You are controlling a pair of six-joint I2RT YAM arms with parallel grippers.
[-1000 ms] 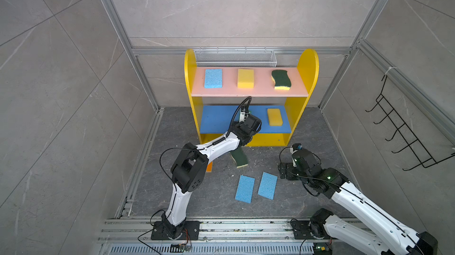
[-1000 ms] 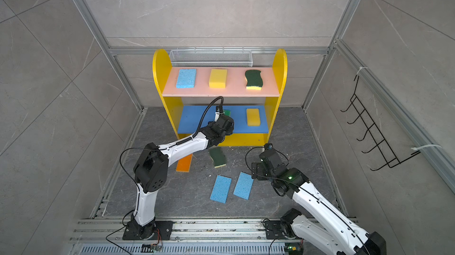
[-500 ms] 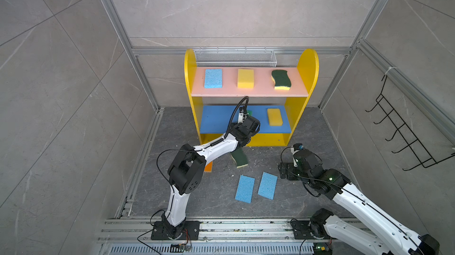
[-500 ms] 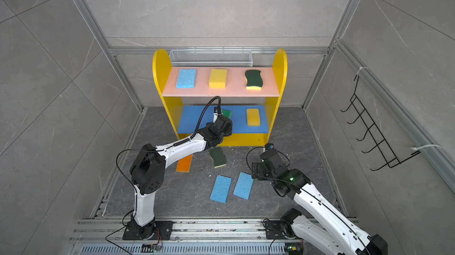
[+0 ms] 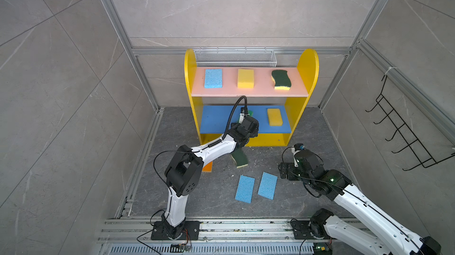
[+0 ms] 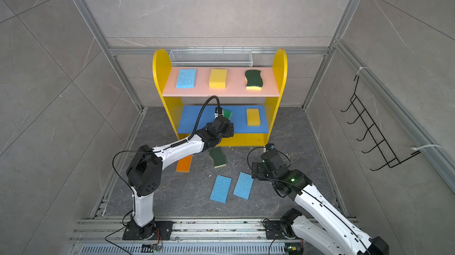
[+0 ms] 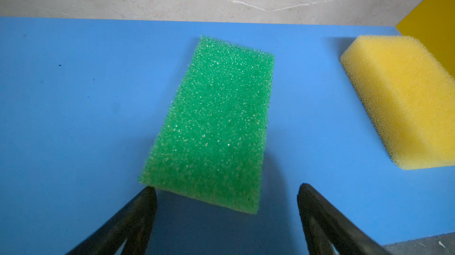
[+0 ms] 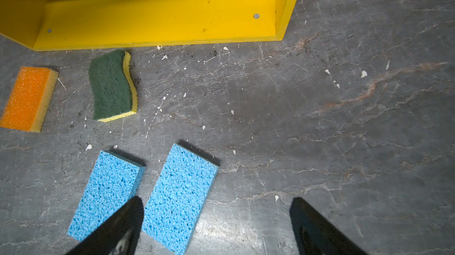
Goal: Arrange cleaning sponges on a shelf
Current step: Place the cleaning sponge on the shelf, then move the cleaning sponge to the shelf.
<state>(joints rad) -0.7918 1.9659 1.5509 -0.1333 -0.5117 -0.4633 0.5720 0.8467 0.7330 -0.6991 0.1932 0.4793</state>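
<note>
Grey surface [image 5: 283,204] carried two blue sponges [image 5: 244,188], lower centre in a top view, long axes running away from the nearer, wide right hand [image 8: 216,199]. Left hand [image 7: 226,187] gaped empty in front of the green sponge [image 7: 214,123] on the blue board [image 7: 73,93].

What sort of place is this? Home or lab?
Probably a robot lab cell mocked up as a utility corner: two robot arms on a floor rail, aluminium frame around tile-look wall panels, a small shelf stocked with sponges.
</note>
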